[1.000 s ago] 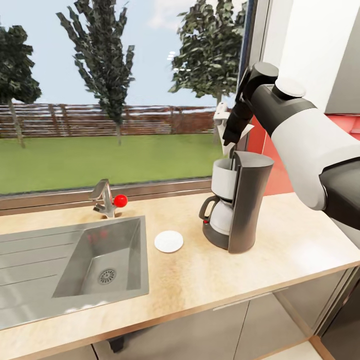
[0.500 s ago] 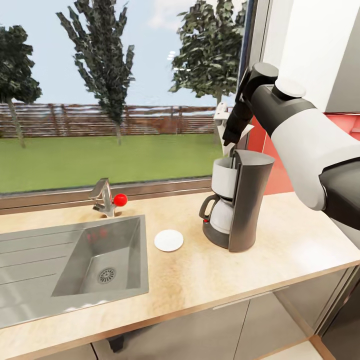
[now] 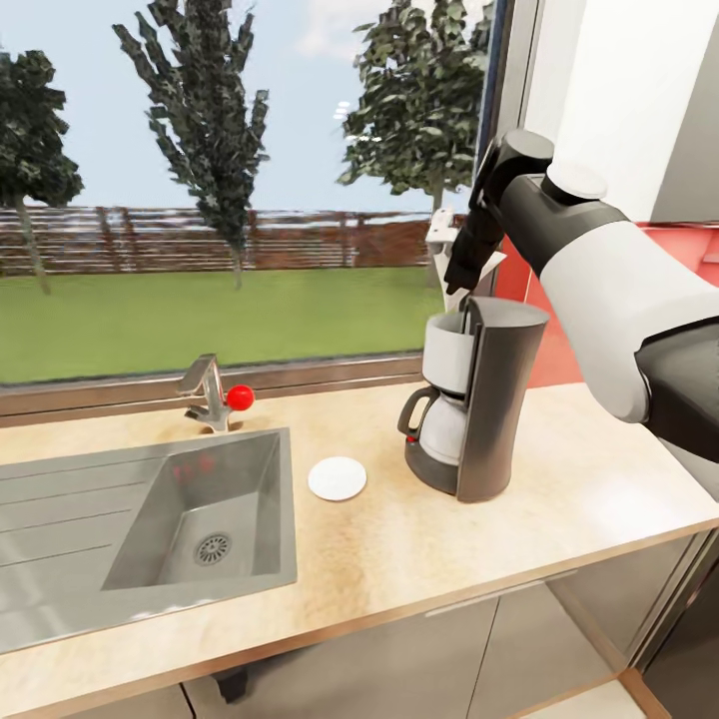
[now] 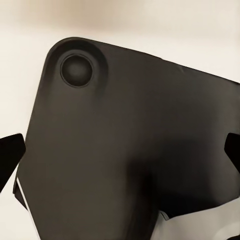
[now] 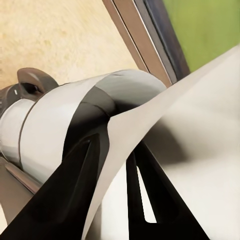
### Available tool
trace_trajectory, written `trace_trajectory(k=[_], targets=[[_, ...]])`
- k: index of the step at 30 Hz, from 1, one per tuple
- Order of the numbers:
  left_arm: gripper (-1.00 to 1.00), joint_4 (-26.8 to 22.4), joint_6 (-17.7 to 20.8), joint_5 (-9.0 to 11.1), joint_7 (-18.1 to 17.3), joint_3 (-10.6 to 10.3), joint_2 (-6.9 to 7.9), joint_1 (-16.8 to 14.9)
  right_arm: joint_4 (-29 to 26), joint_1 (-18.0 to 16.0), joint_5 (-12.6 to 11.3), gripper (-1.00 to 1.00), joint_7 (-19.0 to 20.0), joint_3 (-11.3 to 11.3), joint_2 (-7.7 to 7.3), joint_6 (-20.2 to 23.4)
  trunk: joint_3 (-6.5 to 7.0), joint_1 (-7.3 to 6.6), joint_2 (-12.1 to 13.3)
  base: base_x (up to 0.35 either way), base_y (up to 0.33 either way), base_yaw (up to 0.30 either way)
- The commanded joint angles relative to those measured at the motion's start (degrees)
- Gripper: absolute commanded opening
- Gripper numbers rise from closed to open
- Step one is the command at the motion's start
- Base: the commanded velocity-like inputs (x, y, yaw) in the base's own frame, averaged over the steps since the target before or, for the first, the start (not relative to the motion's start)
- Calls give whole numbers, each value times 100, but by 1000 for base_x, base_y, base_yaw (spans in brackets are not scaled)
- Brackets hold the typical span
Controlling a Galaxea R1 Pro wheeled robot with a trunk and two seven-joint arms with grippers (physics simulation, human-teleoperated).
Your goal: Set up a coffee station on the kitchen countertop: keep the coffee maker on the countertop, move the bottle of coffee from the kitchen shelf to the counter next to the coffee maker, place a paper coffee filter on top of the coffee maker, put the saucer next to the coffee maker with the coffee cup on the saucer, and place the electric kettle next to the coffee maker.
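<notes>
**Filter held over the coffee maker**

The countertop (image 3: 559,499) runs across the lower frame below a wide window, with a steel sink (image 3: 150,529) at lower left. A saucer (image 3: 337,478) lies just left of center, between the sink and the coffee maker (image 3: 479,399). The right arm comes in from the right edge, bent downward; the right gripper (image 3: 461,280) pinches a paper filter (image 5: 200,130) just above the machine's white top. The left gripper's state cannot be told, since a dark panel (image 4: 130,150) sits close before its camera.
</notes>
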Motion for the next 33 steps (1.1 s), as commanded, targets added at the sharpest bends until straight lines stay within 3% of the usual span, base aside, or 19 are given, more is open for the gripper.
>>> trace_trajectory(k=[1, 8, 13, 22, 33], targets=[[100, -10, -4, 7, -1, 17, -3, 3, -7, -4, 15, -100, 29, 14, -1, 67, -24, 23, -45, 0, 0, 0], [100, -10, -4, 7, -1, 16, -3, 3, -5, -2, 16, -100, 29, 14, -1, 67, -24, 23, -45, 0, 0, 0], [100, -10, -4, 7, -1, 18, -3, 3, -5, 5, 17, -100, 29, 14, -1, 67, -114, 133, -246, 0, 0, 0], [100, -10, -4, 7, -1, 18, -3, 3, -4, 15, 19, -100, 25, 14, -1, 67, -114, 133, -246, 0, 0, 0], [100, -10, -4, 7, -1, 18, -3, 3, 3, 66, 17, -100, -247, 19, 1, 67, -114, 133, -246, 0, 0, 0]])
